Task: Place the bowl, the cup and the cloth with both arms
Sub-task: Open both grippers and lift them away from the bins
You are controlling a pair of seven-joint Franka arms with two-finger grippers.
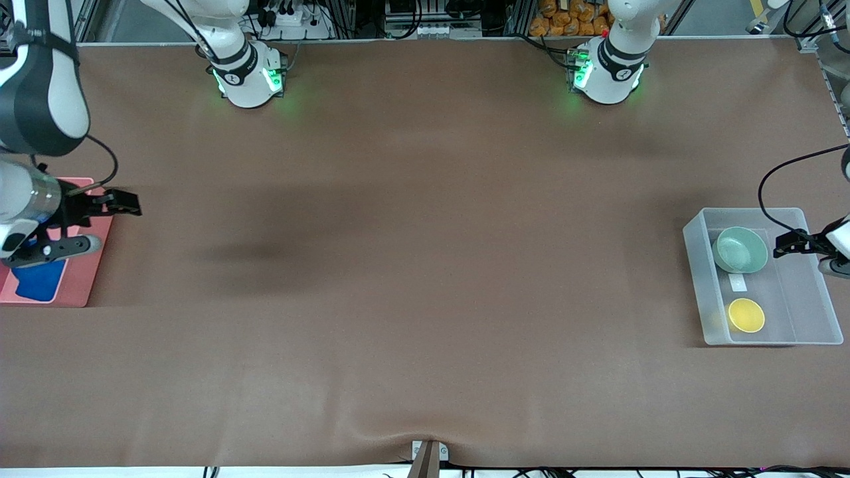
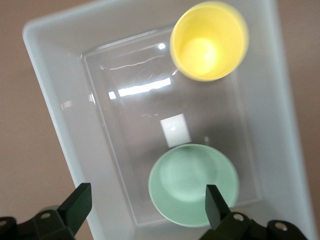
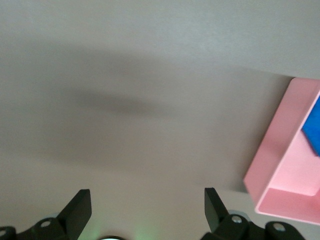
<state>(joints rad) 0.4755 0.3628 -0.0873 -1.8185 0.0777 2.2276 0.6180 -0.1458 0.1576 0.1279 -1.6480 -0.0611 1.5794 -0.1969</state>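
The mint-green bowl [image 1: 740, 249] and the yellow cup [image 1: 746, 315] sit in a clear plastic bin [image 1: 697, 265] at the left arm's end of the table, the cup nearer to the front camera. My left gripper [image 1: 782, 247] hangs open and empty over the bin beside the bowl. The left wrist view shows the bowl [image 2: 194, 184], the cup [image 2: 209, 41], the bin wall [image 2: 50, 100] and the open left gripper [image 2: 145, 205]. The blue cloth [image 1: 36, 282] lies in a pink tray [image 1: 80, 279]. My right gripper [image 1: 126, 201] is open and empty over the tray's edge; in its wrist view, the right gripper [image 3: 145, 205], tray [image 3: 285, 165] and cloth [image 3: 312, 130] show.
A brown mat [image 1: 425, 265] covers the table between the tray and the bin. A white label [image 1: 738, 282] lies on the bin floor between bowl and cup. The arms' green-lit bases [image 1: 249, 76] stand along the edge farthest from the front camera.
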